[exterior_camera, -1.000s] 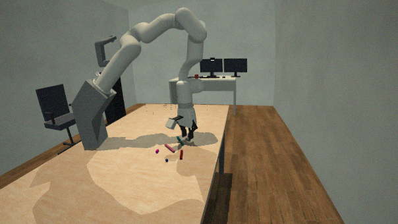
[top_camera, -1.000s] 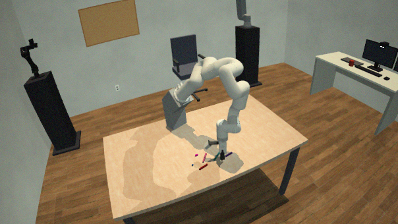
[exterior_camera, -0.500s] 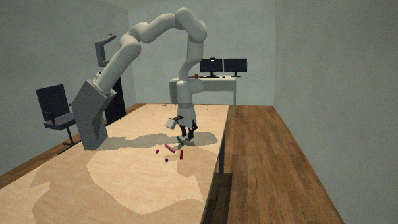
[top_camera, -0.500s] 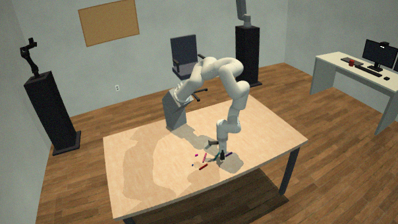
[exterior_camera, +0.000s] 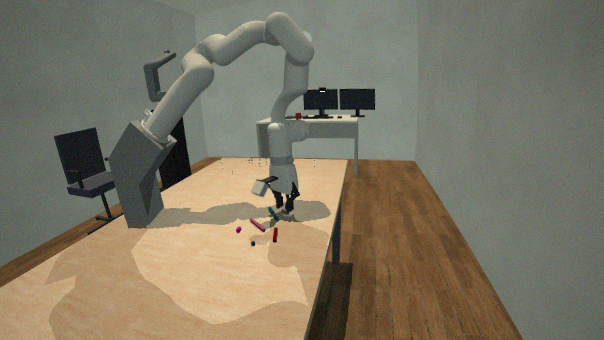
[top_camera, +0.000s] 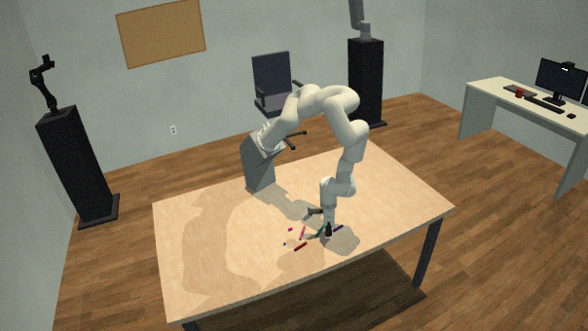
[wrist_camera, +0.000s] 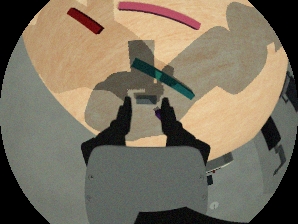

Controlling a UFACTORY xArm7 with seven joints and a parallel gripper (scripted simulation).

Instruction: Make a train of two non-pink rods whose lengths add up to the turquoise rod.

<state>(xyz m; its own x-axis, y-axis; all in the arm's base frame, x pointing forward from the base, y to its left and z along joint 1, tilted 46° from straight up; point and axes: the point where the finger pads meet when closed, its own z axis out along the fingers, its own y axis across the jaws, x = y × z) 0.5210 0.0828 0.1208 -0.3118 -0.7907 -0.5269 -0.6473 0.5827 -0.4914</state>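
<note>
On the worktop (top_camera: 389, 180) (exterior_camera: 185, 270) (wrist_camera: 240, 115): turquoise rod (top_camera: 319, 232) (exterior_camera: 273, 214) (wrist_camera: 172, 82), near the gripper (top_camera: 328, 237) (exterior_camera: 284, 210) (wrist_camera: 146, 104), long axis slanting upper left to lower right in wrist view. Gripper: fingers spread partway.

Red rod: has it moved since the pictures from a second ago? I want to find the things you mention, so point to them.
No. In both the top and exterior views, the red rod (top_camera: 300, 246) (exterior_camera: 275, 234) (wrist_camera: 85, 21) keeps its place and angle against the table (top_camera: 389, 185) (exterior_camera: 200, 280) (wrist_camera: 215, 130).
</note>
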